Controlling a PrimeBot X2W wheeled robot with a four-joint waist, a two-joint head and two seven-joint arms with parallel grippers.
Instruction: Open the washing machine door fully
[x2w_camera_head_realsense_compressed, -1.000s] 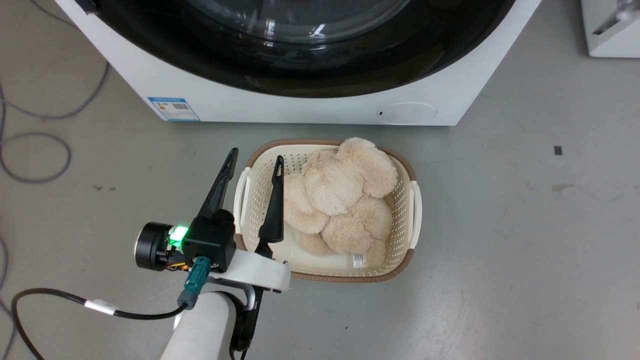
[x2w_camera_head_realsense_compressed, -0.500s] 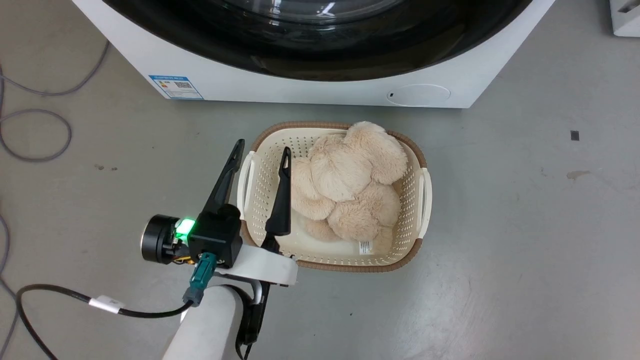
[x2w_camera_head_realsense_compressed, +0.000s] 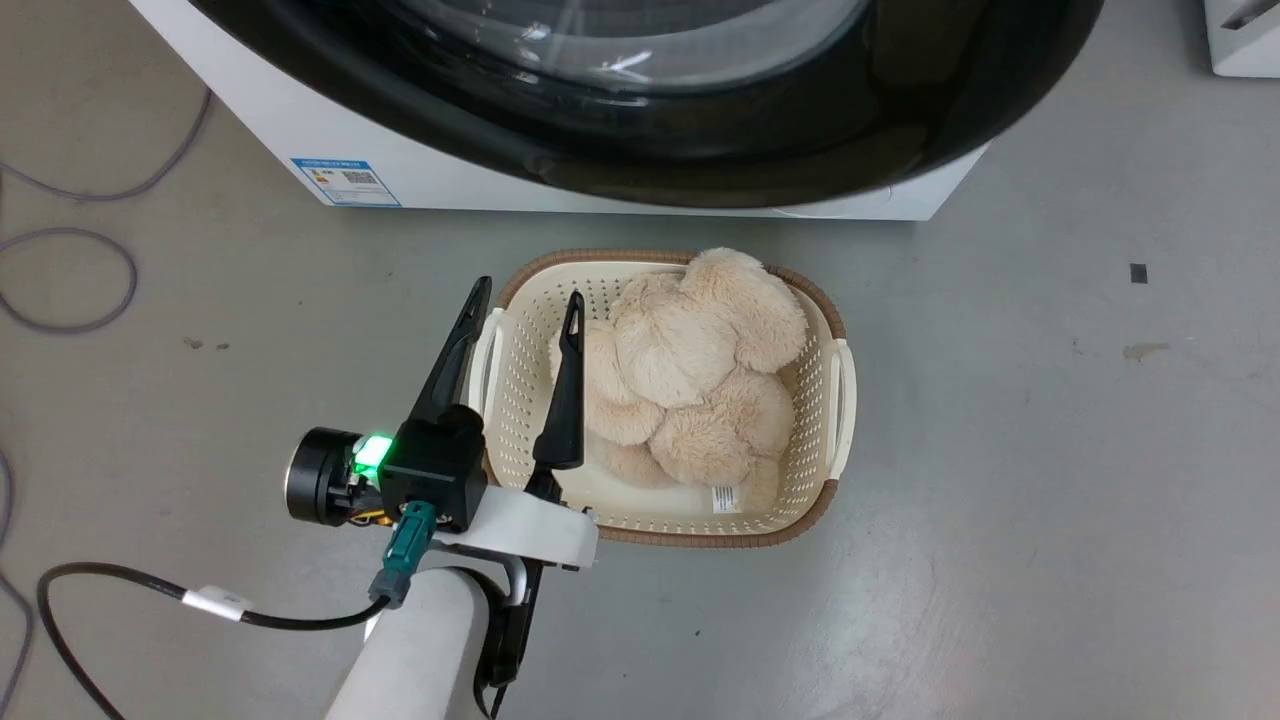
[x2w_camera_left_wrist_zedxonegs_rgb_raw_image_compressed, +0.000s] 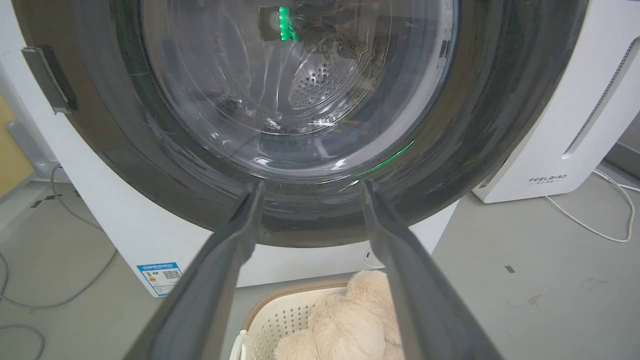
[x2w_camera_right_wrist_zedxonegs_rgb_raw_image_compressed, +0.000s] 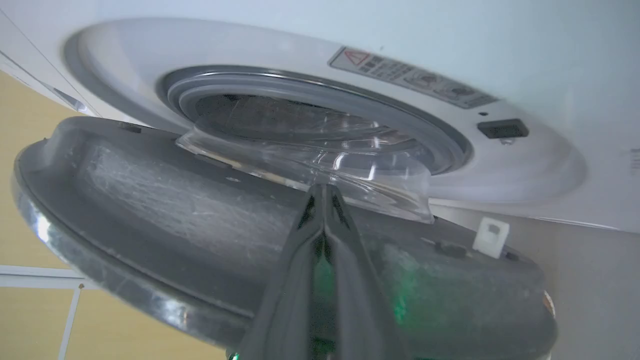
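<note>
Holds left tool (x2w_camera_head_realsense_compressed: 529, 290) wide, empty, door (x2w_camera_left_wrist_zedxonegs_rgb_raw_image_compressed: 475, 110) ahead; rests right tool (x2w_camera_right_wrist_zedxonegs_rgb_raw_image_compressed: 324, 189), pinched closed, at door's inner face.

Grey floor (x2w_camera_head_realsense_compressed: 1050, 450), scuffed, one small dark mark (x2w_camera_head_realsense_compressed: 1138, 273). Grey cables (x2w_camera_head_realsense_compressed: 133, 275) looped at left. White unit (x2w_camera_left_wrist_zedxonegs_rgb_raw_image_compressed: 565, 125) at right of the left wrist view, white cord (x2w_camera_left_wrist_zedxonegs_rgb_raw_image_compressed: 590, 231) trailing. Yellow wall (x2w_camera_right_wrist_zedxonegs_rgb_raw_image_compressed: 20, 100) behind.
</note>
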